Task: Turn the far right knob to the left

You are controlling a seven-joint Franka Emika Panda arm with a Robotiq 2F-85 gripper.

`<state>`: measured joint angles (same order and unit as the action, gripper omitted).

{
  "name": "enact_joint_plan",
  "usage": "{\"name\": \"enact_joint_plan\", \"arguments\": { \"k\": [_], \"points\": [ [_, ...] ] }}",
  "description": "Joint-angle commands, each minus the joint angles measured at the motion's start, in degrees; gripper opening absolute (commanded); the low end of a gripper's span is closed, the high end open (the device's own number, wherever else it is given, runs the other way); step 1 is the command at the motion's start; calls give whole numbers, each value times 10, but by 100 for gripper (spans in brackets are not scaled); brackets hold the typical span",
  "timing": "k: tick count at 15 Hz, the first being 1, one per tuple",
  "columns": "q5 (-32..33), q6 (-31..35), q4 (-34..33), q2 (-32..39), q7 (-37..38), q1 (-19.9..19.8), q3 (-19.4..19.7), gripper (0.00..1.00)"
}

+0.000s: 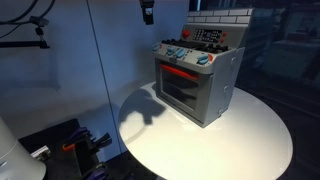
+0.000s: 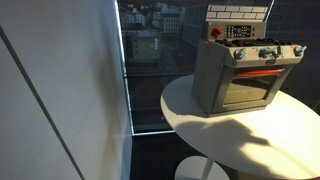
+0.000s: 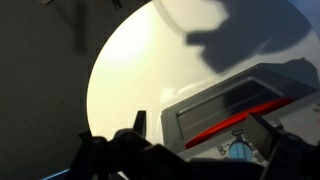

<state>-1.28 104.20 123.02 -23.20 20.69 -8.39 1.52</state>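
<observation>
A grey toy stove [image 1: 195, 88] stands on a round white table [image 1: 250, 140], also seen in an exterior view [image 2: 235, 85]. Its knob row runs along the top front. The far right knob [image 1: 205, 60] is the small pale-blue end one, and it shows in an exterior view [image 2: 297, 50] too. My gripper [image 1: 147, 11] hangs high above the table, up and to the left of the stove, touching nothing. In the wrist view the gripper [image 3: 200, 124] is open and empty, its fingers wide apart, with the oven front and one blue knob [image 3: 240, 150] below; I cannot tell which knob that is.
The stove has a red bar over its oven door [image 1: 180, 72] and a brick-patterned back panel [image 1: 215, 22]. A glass wall [image 2: 150, 60] stands behind the table. Dark equipment [image 1: 75, 140] lies on my black stand beside the table edge.
</observation>
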Motion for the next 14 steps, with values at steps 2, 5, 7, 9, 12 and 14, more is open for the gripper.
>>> {"name": "enact_joint_plan", "arguments": {
  "k": [2,5,7,9,12,14],
  "points": [
    [-1,49,6,9,51,-6,-3,100],
    [-10,115,16,27,70,-6,0,100],
    [-9,163,22,47,75,-5,0,100],
    [-5,207,24,69,74,-4,1,100],
    [-2,272,22,105,78,-4,4,100],
    [-3,312,18,128,82,-4,7,100]
  ]
}}
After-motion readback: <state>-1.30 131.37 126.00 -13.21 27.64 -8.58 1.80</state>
